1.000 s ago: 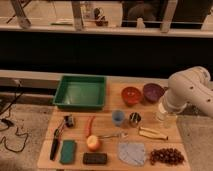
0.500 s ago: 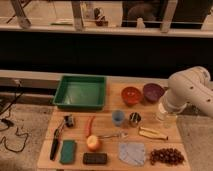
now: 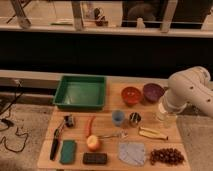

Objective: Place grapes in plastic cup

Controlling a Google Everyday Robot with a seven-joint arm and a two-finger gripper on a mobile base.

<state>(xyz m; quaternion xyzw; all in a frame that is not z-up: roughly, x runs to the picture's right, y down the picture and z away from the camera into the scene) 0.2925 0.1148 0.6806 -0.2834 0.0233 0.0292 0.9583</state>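
The grapes (image 3: 166, 156), a dark reddish-purple bunch, lie at the front right corner of the wooden table (image 3: 107, 162). The small light-blue plastic cup (image 3: 118, 117) stands upright near the table's middle, just left of a shiny metal cup (image 3: 134, 118). My white arm (image 3: 187, 92) reaches in from the right. My gripper (image 3: 165, 116) hangs below the wrist over the table's right side, open with nothing in it. It is behind the grapes and to the right of both cups.
A green tray (image 3: 80, 92) sits at the back left, with an orange bowl (image 3: 131, 95) and a purple bowl (image 3: 152, 91) at the back right. Nearer the front are an apple (image 3: 93, 143), a red chili (image 3: 90, 125), a spoon (image 3: 110, 135), a banana (image 3: 152, 133), a grey cloth (image 3: 131, 151), a green sponge (image 3: 68, 151) and a black brush (image 3: 55, 145).
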